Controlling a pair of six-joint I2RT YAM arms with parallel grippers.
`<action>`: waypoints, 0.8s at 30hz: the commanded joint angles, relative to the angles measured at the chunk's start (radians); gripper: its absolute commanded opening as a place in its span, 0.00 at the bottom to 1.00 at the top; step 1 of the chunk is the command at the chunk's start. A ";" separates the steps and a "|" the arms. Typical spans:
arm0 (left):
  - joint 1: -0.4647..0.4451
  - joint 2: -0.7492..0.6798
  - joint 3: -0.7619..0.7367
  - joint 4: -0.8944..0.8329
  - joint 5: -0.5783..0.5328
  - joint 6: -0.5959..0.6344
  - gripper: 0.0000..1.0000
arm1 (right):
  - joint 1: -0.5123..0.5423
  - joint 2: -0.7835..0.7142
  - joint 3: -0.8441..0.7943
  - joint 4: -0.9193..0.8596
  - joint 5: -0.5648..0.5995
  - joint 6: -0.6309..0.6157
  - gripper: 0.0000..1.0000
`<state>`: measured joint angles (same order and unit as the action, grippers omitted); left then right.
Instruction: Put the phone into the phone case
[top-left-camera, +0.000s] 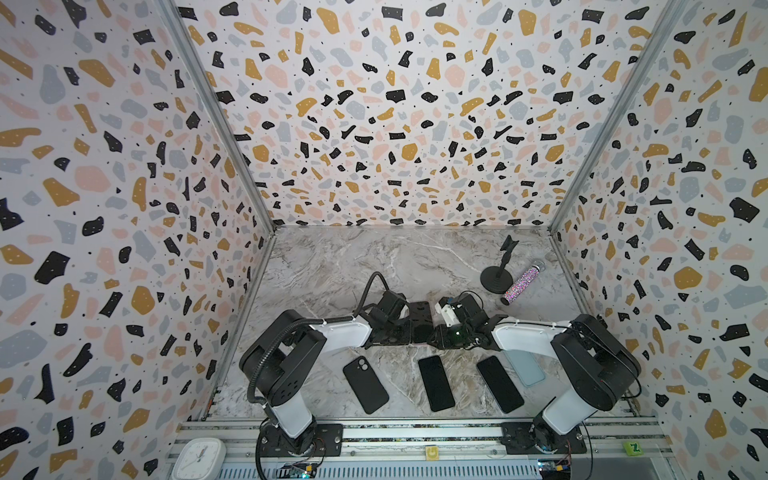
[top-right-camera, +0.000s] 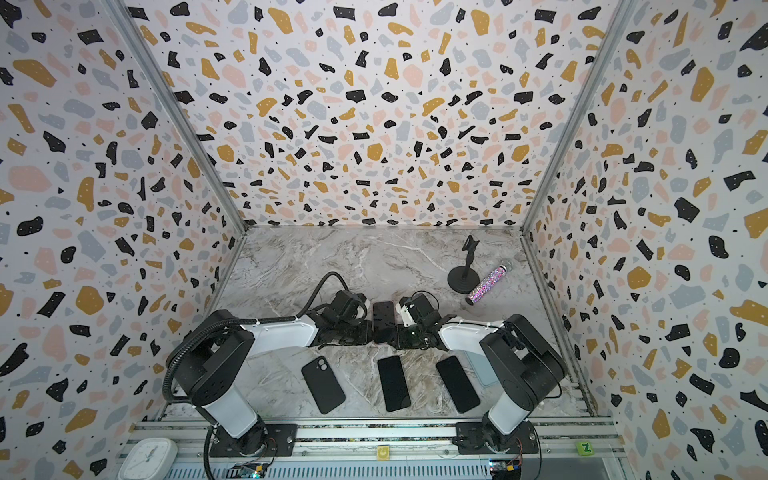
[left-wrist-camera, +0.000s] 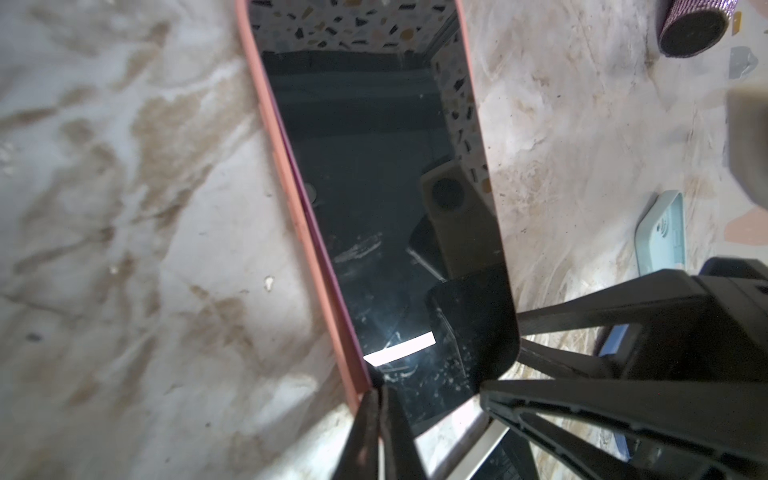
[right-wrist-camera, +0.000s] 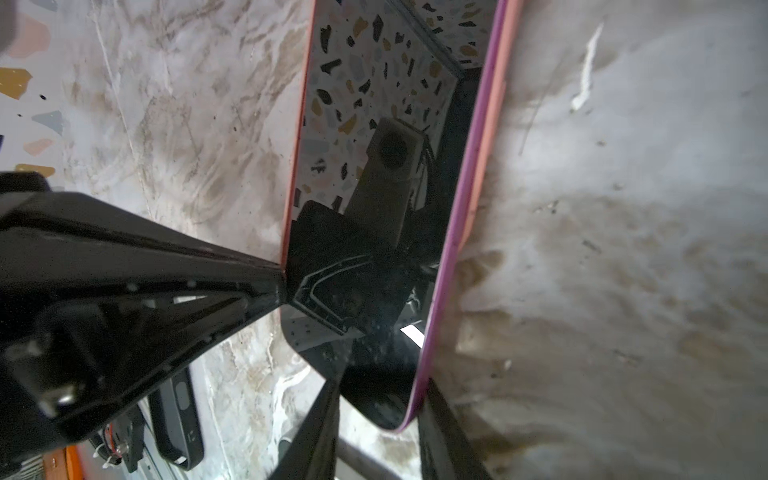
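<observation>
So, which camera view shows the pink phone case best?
The left wrist view: the pink case runs clear along one long side of the phone. The right wrist view shows less of the pink case, only a strip of rim. In both top views no pink can be made out.

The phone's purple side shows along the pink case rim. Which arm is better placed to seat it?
Probably left: the left tool has its tips together at the pink case rim beside the phone, ready to work it. The right tool straddles the phone's corner, apparently steadying it.
</observation>
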<state>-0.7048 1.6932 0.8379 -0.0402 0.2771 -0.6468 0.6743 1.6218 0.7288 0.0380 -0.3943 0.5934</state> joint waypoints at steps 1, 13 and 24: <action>-0.009 -0.028 0.028 -0.129 -0.070 0.038 0.23 | 0.006 -0.064 0.040 -0.057 0.008 -0.037 0.34; 0.036 -0.036 -0.024 -0.003 0.031 -0.018 0.48 | -0.008 -0.052 0.057 -0.073 0.007 0.000 0.35; 0.036 0.007 -0.059 0.057 0.073 -0.034 0.47 | -0.017 -0.061 0.073 -0.113 0.042 -0.013 0.26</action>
<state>-0.6693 1.6810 0.8021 -0.0055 0.3290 -0.6727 0.6640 1.5845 0.7647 -0.0204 -0.3870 0.5953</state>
